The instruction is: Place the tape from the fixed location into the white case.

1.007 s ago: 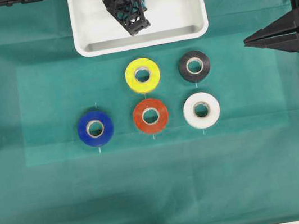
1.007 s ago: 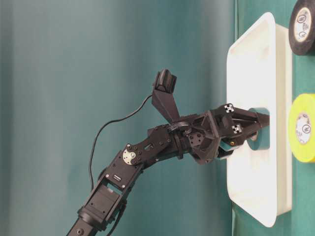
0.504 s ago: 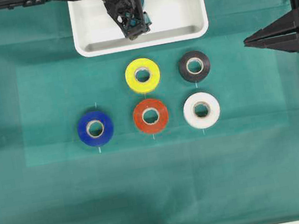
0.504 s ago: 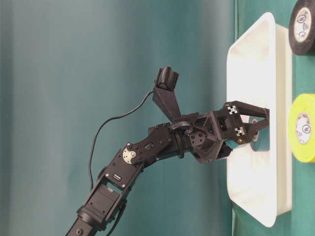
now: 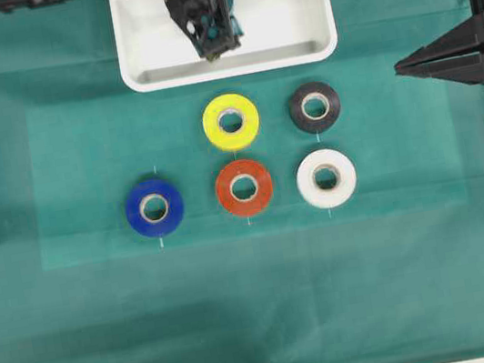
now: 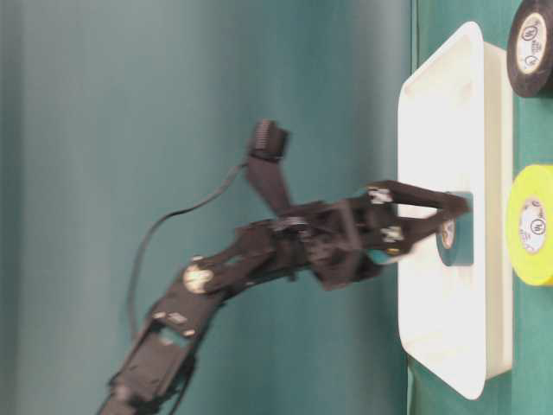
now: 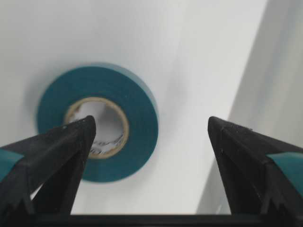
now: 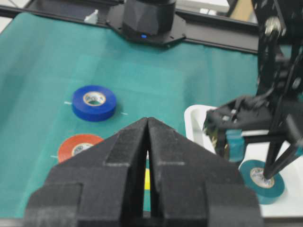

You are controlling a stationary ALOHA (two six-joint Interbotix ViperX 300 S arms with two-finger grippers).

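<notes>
Tape: I see the teal tape (image 7: pixel 97 122) lying flat on the floor of the white case (image 5: pixel 293 35), pale core up, near its middle.
Left jaws: my left gripper (image 7: pixel 151 142) hangs just over the roll, jaws wide apart and holding nothing; one finger (image 7: pixel 52 156) shows in front of the core, the other off to the side over bare tray.
Right jaws: my right gripper (image 8: pixel 147 142) sits well apart at the side of the surface, jaws pressed together, empty.
Other rolls: yellow roll (image 5: pixel 231 121), black roll (image 5: pixel 314 107), blue roll (image 5: pixel 154 207), red roll (image 5: pixel 243 187) and white roll (image 5: pixel 325 177) lie flat on the green cloth (image 5: pixel 78 309), outside the case.
</notes>
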